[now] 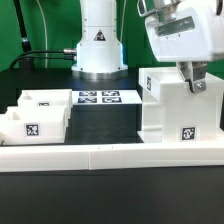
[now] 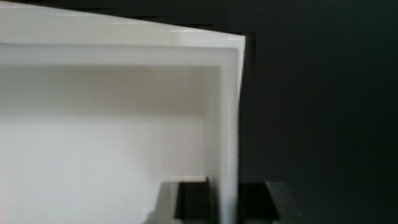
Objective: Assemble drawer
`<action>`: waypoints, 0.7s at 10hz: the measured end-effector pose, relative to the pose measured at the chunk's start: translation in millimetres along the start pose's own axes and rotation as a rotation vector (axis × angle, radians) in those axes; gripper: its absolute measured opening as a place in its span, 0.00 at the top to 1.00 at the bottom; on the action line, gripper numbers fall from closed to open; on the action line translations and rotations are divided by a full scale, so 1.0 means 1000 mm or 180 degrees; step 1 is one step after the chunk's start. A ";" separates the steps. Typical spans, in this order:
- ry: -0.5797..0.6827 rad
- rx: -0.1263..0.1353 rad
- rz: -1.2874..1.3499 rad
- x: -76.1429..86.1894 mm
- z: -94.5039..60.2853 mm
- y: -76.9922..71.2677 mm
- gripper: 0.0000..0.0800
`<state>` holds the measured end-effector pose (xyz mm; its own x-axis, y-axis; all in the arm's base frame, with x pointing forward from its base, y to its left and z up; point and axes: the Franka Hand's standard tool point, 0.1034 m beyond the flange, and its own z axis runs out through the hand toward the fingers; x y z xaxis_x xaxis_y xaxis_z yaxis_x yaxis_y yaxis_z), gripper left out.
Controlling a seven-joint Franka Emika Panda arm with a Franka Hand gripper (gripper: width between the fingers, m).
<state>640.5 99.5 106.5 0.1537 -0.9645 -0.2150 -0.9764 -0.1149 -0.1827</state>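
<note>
The drawer housing [image 1: 170,110], a tall white cube-like box with square tags, stands at the exterior view's right. My gripper [image 1: 192,82] comes down over its right side wall. In the wrist view the gripper [image 2: 231,203] has one dark finger [image 2: 189,205] on each side of the thin white wall edge [image 2: 233,120], and both seem to press on it. Two smaller white trays [image 1: 28,122] [image 1: 47,100] with tags sit one behind the other at the exterior view's left, apart from the housing.
The marker board [image 1: 98,98] lies flat between the trays and the housing. A long low white wall [image 1: 110,153] runs along the front. The robot base [image 1: 98,45] stands behind the marker board.
</note>
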 end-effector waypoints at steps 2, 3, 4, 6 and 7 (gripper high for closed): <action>-0.0001 -0.0004 -0.0020 -0.001 0.001 0.001 0.71; -0.0002 -0.0005 -0.0024 -0.001 0.001 0.001 0.71; -0.0002 -0.0005 -0.0027 -0.001 0.001 0.001 0.54; -0.0002 -0.0005 -0.0030 -0.001 0.001 0.001 0.30; -0.0002 -0.0006 -0.0031 -0.001 0.001 0.001 0.22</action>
<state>639.7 100.7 105.7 0.1634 -0.9631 -0.2139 -0.9751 -0.1248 -0.1831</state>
